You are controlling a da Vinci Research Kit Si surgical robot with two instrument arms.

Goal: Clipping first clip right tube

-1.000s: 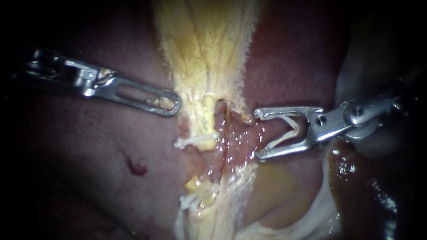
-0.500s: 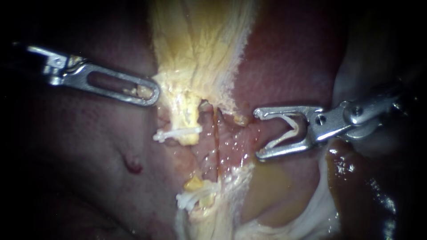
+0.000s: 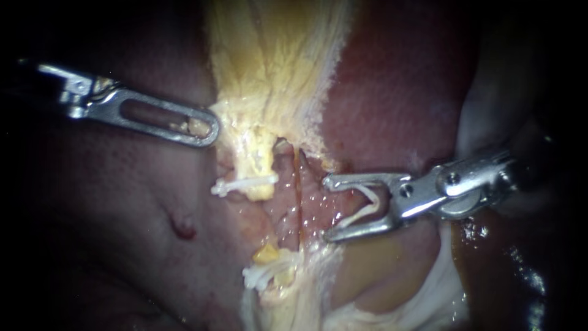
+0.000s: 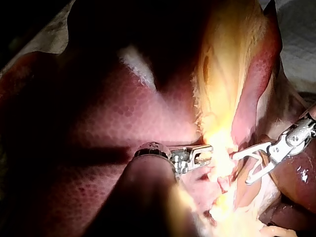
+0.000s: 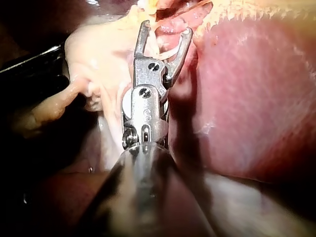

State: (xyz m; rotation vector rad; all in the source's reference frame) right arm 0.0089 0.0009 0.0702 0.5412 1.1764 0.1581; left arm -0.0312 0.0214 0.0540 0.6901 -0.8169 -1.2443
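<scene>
On dark red liver [image 3: 398, 92]: left instrument [image 3: 211, 130] jaws pinch yellow tissue [image 3: 275, 61]; right instrument [image 3: 327, 208] jaws, wide apart, carry a white clip [image 3: 366, 205] beside the right tube [image 3: 298, 184].

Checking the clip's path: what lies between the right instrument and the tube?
Endoscope view: only bare, wet tissue separates the thin tube from the right instrument, whose jaws hold a clip.

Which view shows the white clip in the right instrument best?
Endoscope view: the clip shows side-on, both legs visible, held in the right instrument. Left wrist view shows it distant and small; right wrist view shows it from behind, hard to pick out.
</scene>
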